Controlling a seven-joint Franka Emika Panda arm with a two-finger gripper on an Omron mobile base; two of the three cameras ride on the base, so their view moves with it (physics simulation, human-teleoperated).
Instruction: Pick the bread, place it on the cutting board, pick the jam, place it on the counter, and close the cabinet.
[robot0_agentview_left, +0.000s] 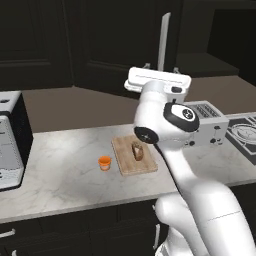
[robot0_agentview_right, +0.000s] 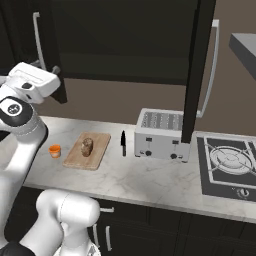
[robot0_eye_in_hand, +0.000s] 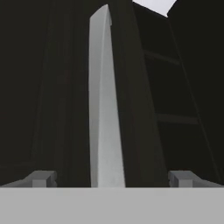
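The gripper (robot0_eye_in_hand: 112, 178) is open, its fingertips (robot0_eye_in_hand: 41, 178) spread to either side of the cabinet (robot0_agentview_right: 197, 70) door's silver handle (robot0_eye_in_hand: 104, 109). The bread (robot0_agentview_left: 137, 151) lies on the cutting board (robot0_agentview_left: 131, 165). The jam (robot0_agentview_left: 104, 163) stands on the table (robot0_agentview_left: 65, 175), just beside the board.

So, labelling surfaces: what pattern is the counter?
White-grey marbled stone counter, clearest in the right base view.
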